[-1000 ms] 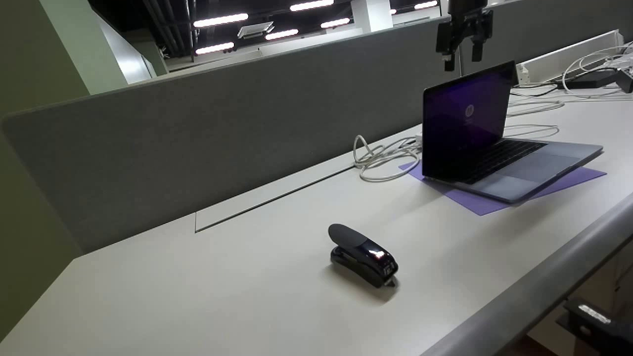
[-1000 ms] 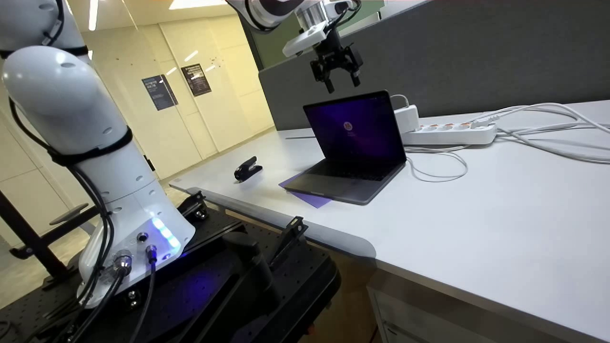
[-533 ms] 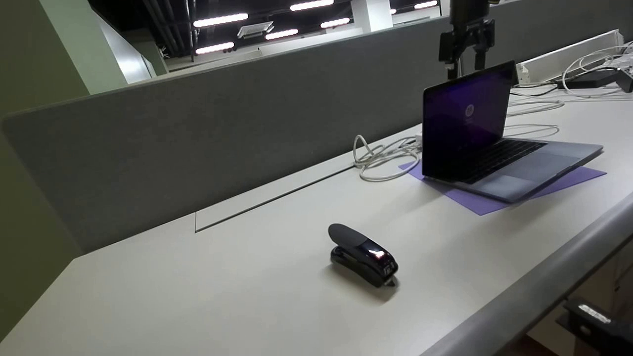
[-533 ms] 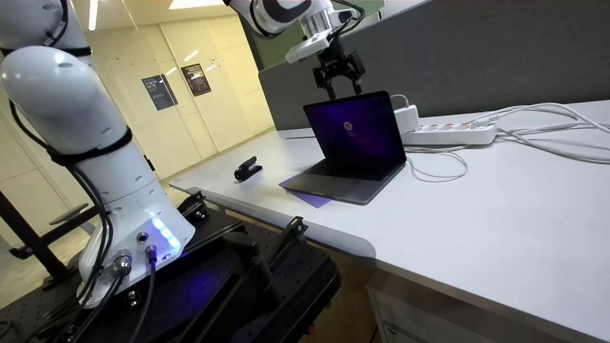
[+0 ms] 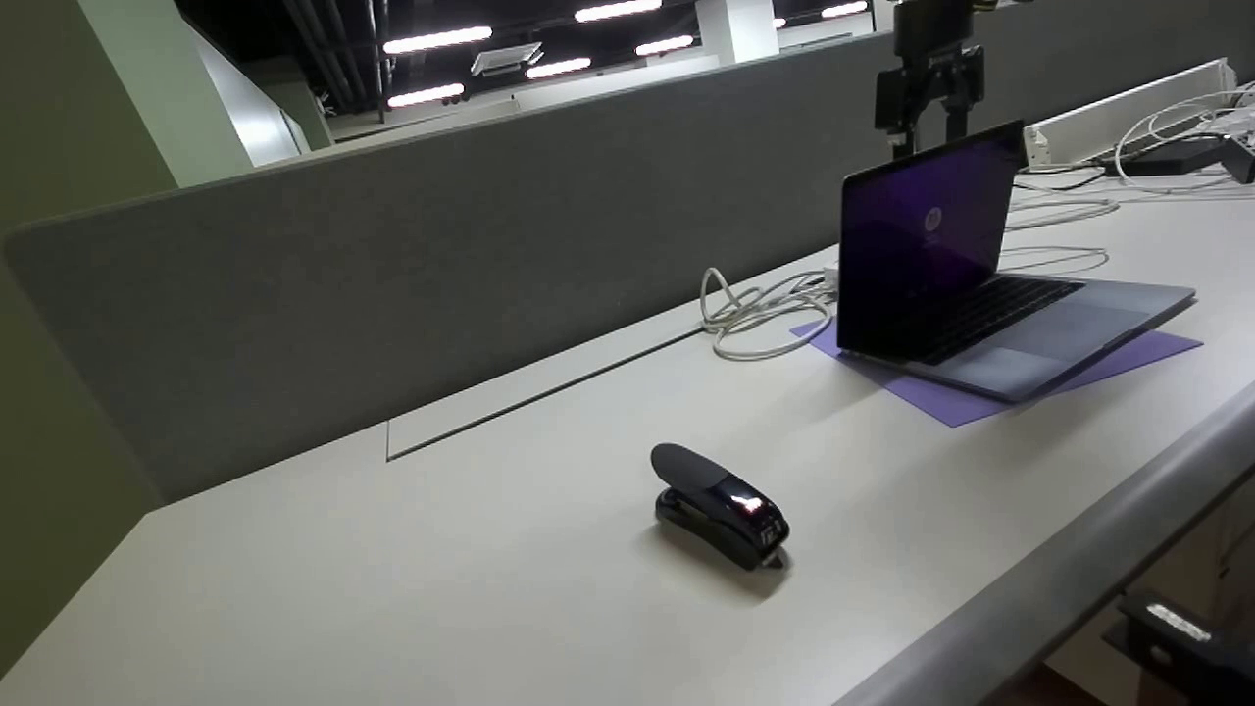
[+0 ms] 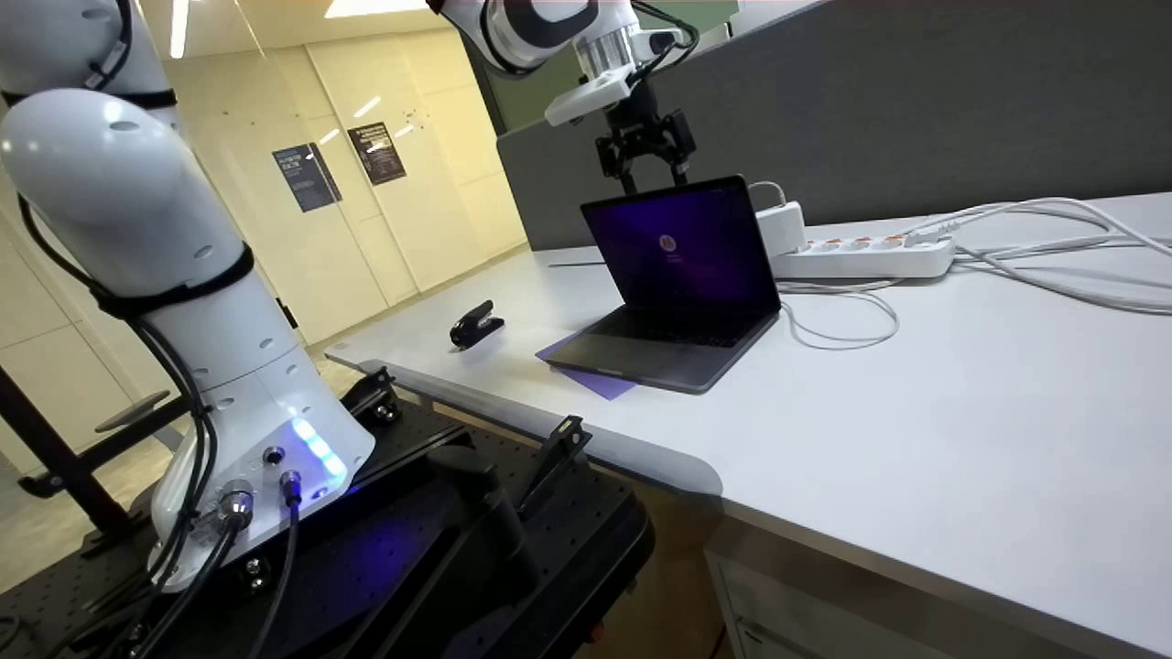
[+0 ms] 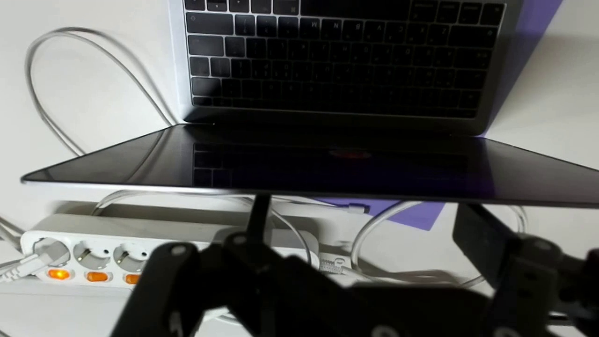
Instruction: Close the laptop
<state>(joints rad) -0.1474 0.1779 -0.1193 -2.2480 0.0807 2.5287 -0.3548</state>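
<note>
White desk (image 5: pixel 441 598) fills the foreground in an exterior view, a black stapler (image 5: pixel 724 507) below centre. Farther off, at right, the laptop (image 5: pixel 980 284) stands open on a purple sheet (image 5: pixel 951 407). Behind its lid (image 5: pixel 927 230), upper right, hangs the gripper (image 5: pixel 929 143), jaws apart, fingertips hidden; whether they touch is unclear. Grey partition (image 5: pixel 490 275) spans the back.
</note>
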